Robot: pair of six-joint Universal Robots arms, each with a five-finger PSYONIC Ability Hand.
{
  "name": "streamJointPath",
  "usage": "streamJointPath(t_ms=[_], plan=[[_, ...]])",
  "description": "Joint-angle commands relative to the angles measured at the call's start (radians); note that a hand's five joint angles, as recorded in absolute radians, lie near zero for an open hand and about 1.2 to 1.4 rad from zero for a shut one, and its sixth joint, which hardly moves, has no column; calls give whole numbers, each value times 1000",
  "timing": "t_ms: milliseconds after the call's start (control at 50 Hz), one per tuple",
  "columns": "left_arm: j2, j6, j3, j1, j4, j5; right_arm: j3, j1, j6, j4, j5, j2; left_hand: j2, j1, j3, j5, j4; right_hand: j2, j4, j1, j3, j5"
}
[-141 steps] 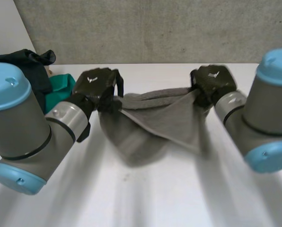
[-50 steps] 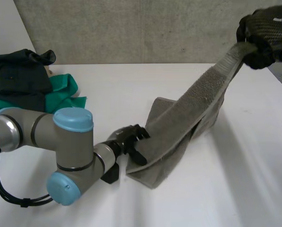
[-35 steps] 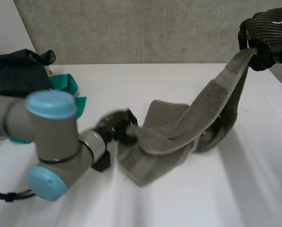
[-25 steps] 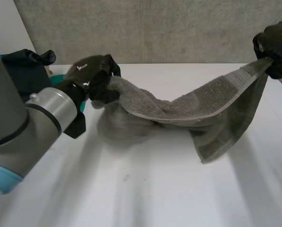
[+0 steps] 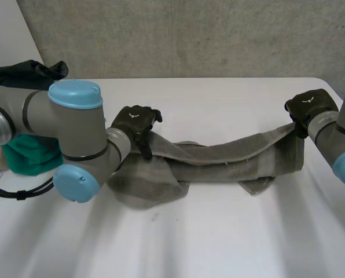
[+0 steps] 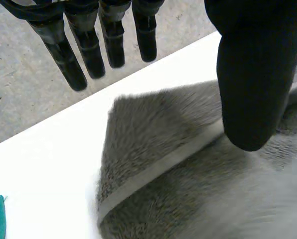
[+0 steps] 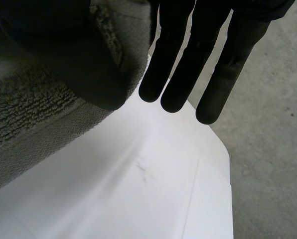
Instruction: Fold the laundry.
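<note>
- Two ends of the grey towel (image 5: 219,159), two different holds. The left robot hand (image 5: 136,123) is released, its fingers (image 6: 88,50) straight and clear of the cloth. Only its thumb (image 6: 253,94) rests on the hem.
- The right robot hand (image 5: 309,106) is grasping the other end, with the cloth pinched between its thumb and straight fingers (image 7: 173,55).
- The towel lies across the middle of the desk (image 5: 219,237), roped up and twisted, with a bunched lump just below the left robot hand.
- If the right side pulls, I'd expect the loose left end to slide out from under that thumb and the whole towel to drag sideways.
- Folding it as it lies would probably lock the twist in. It looks like it needs spreading flat first.
- The right end sits near the desk's edge, so a dropped corner could hang over.
- A wide swing of the left arm might snag the green cloth (image 5: 25,156) and the dark clothes (image 5: 22,72) beside it.
</note>
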Motion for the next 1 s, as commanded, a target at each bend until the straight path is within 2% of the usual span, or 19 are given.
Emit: streamJointPath(t_ms=[20, 100, 120, 180, 220, 260, 280, 320, 540, 620, 680, 700, 760, 900, 1000], plan=[[194, -25, -204, 33, -1, 2, 36, -8, 8, -5, 1, -13, -62, -49, -65, -57, -57, 219, 198, 266, 208, 229], [271, -91, -319, 131, 8, 2, 58, -11, 10, -6, -16, -16, -53, -40, -56, -48, -48, 219, 198, 266, 208, 229], [279, -137, -348, 166, 6, 3, 61, -12, 10, -6, -19, -17, -39, -25, -42, -34, -33, 219, 198, 266, 208, 229], [280, -218, -372, 208, 5, 14, 70, -14, 10, -6, -30, -28, 2, 16, -1, 7, 8, 219, 198, 266, 208, 229], [261, -309, -373, 244, 5, 99, 75, -14, 11, -6, -36, -48, 29, 42, 26, 34, 34, 219, 198, 266, 208, 229], [236, -335, -367, 260, 8, 156, 76, -12, 16, -6, -43, -66, 29, 42, 26, 34, 34, 219, 198, 266, 208, 229], [195, -351, -350, 275, 9, 219, 78, -12, 16, -6, -48, -72, 29, 42, 26, 34, 34, 219, 198, 266, 208, 229], [121, -357, -301, 283, 12, 277, 78, -12, 16, -6, -51, -79, 35, 48, 32, 40, 40, 219, 198, 266, 208, 229], [-72, -371, -97, 260, 13, 272, 95, -17, 67, 0, -95, -178, 117, 130, 114, 122, 122, 219, 198, 266, 208, 229], [-123, -377, -37, 242, 13, 272, 95, -21, 70, 0, -109, -201, 342, 356, 339, 347, 348, 219, 198, 266, 208, 229], [-137, -389, -13, 225, 9, 270, 84, -46, 68, 1, -112, -217, 888, 901, 885, 893, 893, 219, 198, 266, 208, 229], [-131, -400, -13, 223, 8, 269, 78, -55, 67, 1, -112, -221, 1031, 1045, 1028, 1036, 1036, 219, 198, 266, 208, 229], [-117, -417, -17, 222, 2, 265, 61, -89, 53, 6, -115, -243, 1032, 1046, 1030, 1038, 1038, 219, 198, 266, 208, 229], [200, -389, -105, 252, -47, 241, -55, -164, -80, 168, -137, -347, 1032, 1046, 1030, 1038, 1038, 219, 198, 266, 208, 229], [397, -308, -151, 275, -73, 242, -118, -182, -176, 288, -140, -405, 1032, 1046, 1030, 1038, 1038, 219, 198, 266, 208, 229]])
